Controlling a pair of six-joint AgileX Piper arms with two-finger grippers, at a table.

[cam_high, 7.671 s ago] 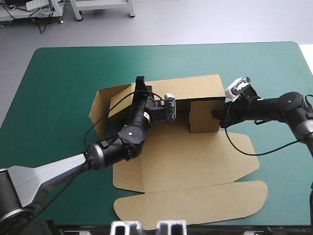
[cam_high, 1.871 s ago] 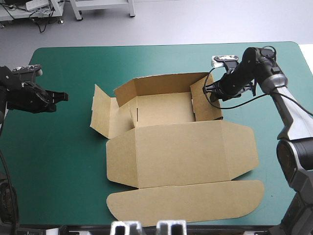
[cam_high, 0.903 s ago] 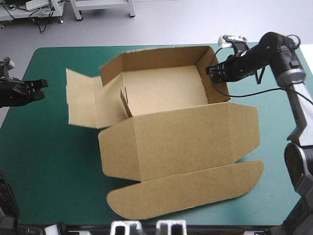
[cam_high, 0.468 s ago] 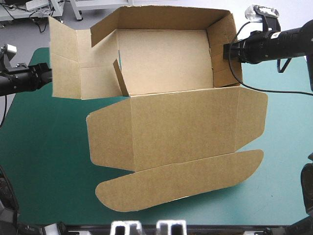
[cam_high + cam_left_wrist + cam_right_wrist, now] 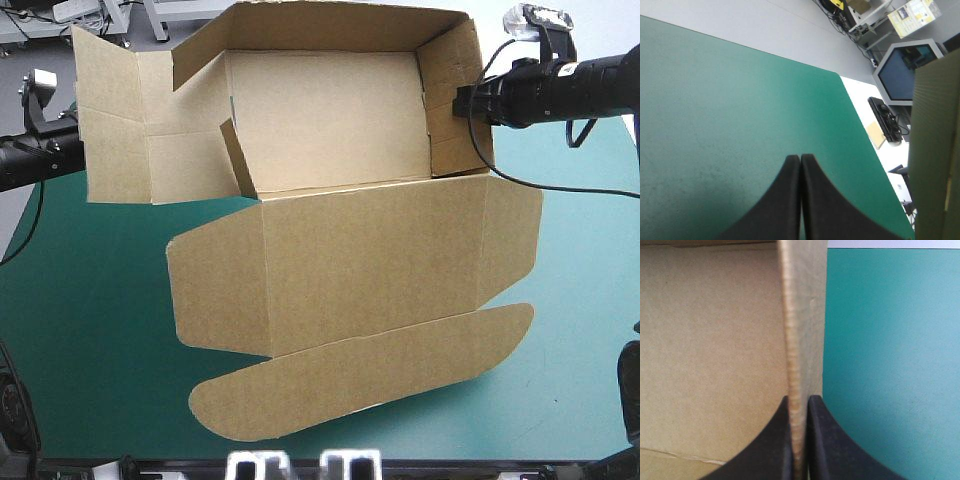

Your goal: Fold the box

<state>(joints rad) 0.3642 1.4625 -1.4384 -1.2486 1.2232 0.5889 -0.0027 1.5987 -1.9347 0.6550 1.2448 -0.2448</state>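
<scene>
- While the right gripper [image 5: 462, 103] pinches the side wall of the box [image 5: 340, 270], black fingers pressed together on the board, the whole brown sheet hangs held up over the teal-green cover [image 5: 90, 300], its inside tipped toward the overhead camera.
- Its board is matte and plain, with straight creases. The back wall and the pinched wall stand up around a flat floor. On the side farthest from the right gripper, the wall flaps lie splayed outward, not tucked.
- Below the tray, a wide panel with cut corners drops down and ends in a long tongue with rounded ends.
- Only the right wrist camera shows the pinch up close. The wall's ribbed cut edge runs straight ahead from between the fingertips, with the box's inner face on one side and smooth cover on the other.
- Only the left wrist camera shows the left gripper [image 5: 800, 165] up close. Its fingers meet in one pointed arch with nothing between them. A strip of brown board stands off to one side, ahead of it and apart from it.
- From overhead, that gripper's tip passes out of sight at the outer edge of the splayed flap.
- Ahead of the left gripper, the cover runs smooth out to its far edge.
- Whether the tongue touches the cover cannot be told.
</scene>
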